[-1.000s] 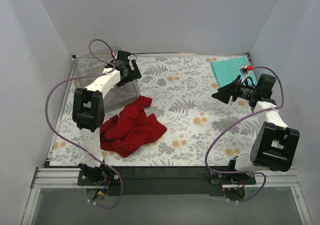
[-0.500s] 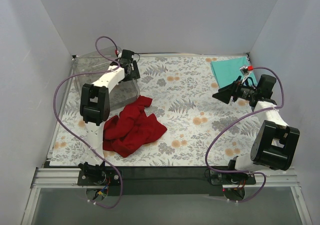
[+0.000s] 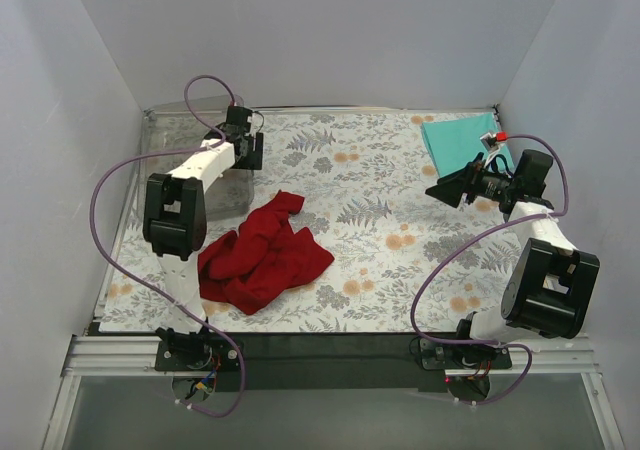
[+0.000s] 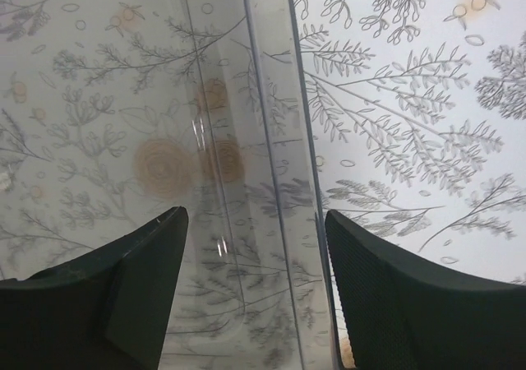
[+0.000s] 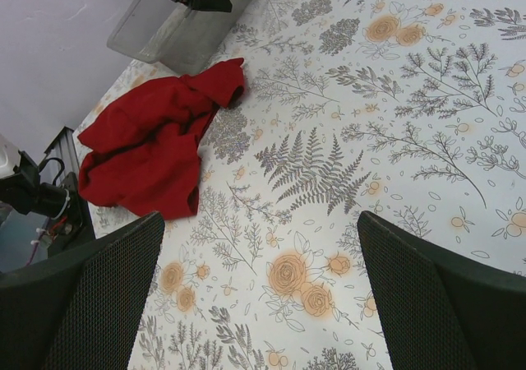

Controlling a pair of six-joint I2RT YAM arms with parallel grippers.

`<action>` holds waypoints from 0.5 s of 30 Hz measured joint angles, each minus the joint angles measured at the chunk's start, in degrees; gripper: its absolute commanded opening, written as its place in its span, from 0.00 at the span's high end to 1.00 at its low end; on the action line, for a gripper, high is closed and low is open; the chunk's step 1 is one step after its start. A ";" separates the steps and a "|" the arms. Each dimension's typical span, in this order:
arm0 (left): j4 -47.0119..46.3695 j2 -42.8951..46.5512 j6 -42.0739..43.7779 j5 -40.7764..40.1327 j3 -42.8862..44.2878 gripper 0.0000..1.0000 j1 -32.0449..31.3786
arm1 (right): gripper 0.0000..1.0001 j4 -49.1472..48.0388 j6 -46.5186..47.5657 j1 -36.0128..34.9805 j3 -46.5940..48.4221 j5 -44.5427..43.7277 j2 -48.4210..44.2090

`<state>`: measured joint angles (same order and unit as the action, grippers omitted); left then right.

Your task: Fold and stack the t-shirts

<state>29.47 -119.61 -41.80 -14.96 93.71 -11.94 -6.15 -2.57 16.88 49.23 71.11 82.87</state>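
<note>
Nearest the arm bases, the dark red t-shirt lay in a crumpled heap on the left half of the floral tablecloth, one sleeve or corner poking out towards the far side. It looked light, limp and likely to sag and bunch wherever it was pinched, so a grip on a single layer at an outer edge, a shoulder seam or the hem, would probably serve better than a bite into the middle of the heap; two holds spread apart would be needed to lay it flat. Further back on the right, the right gripper hung above the cloth with its jaws wide apart and nothing between them. At the far left, the left gripper stood over the clear plastic tray, its jaws apart on either side of the tray's wall and, as far as could be seen, gripping nothing. In the far right corner lay the teal t-shirt, a flat folded rectangle, soft but tidy enough to stack upon. No brand, label or readable writing showed anywhere
</note>
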 measured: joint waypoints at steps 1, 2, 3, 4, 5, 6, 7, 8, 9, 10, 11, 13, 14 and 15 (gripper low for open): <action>-0.55 0.46 1.11 0.66 -0.92 0.39 0.52 | 0.11 0.00 0.00 0.02 0.00 0.00 0.00; -1.01 0.87 2.34 1.20 -1.60 0.40 0.96 | 0.11 0.00 0.00 0.02 0.00 0.00 0.00; -1.64 1.42 3.85 1.66 -2.45 0.41 1.40 | 0.11 0.00 0.00 0.04 0.00 0.00 0.00; -2.19 1.99 5.42 2.01 -3.28 0.41 1.73 | 0.11 0.00 0.00 0.04 0.00 0.00 0.00; -2.84 2.60 6.97 2.23 -4.20 0.41 1.90 | 0.11 0.00 0.00 0.04 0.00 0.00 0.00; -3.08 2.97 8.11 2.25 -4.72 0.41 2.08 | 0.11 0.00 0.00 0.04 0.00 0.00 0.00; -3.39 3.34 9.49 2.32 -5.27 0.41 2.23 | 0.11 0.00 0.00 0.04 0.00 0.00 0.00; -3.65 3.50 10.60 2.38 -5.51 0.40 2.38 | 0.11 0.00 0.00 0.04 0.00 0.00 0.00; -4.07 3.61 11.58 2.38 -5.73 0.40 2.56 | 0.11 0.00 0.00 0.07 0.00 0.00 0.00; -4.33 3.67 12.41 2.38 -5.86 0.40 2.67 | 0.11 0.00 0.00 0.09 0.00 0.00 0.00; -4.61 3.72 13.38 2.67 -5.90 0.40 2.75 | 0.11 0.00 0.00 0.17 0.00 0.00 0.00; -4.92 3.78 14.64 3.63 -5.92 0.40 3.50 | 0.11 0.00 0.00 0.31 0.00 0.00 0.00; -5.05 3.78 15.06 3.78 -5.92 0.40 4.04 | 0.10 0.00 0.00 0.35 0.00 0.00 0.00; -5.14 3.78 15.50 3.87 -5.92 0.40 4.90 | 0.11 0.00 0.00 0.35 0.00 0.00 0.00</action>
<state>24.34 -115.83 -26.30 -11.09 87.79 -7.05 -6.15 -2.57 17.23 49.23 71.11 82.87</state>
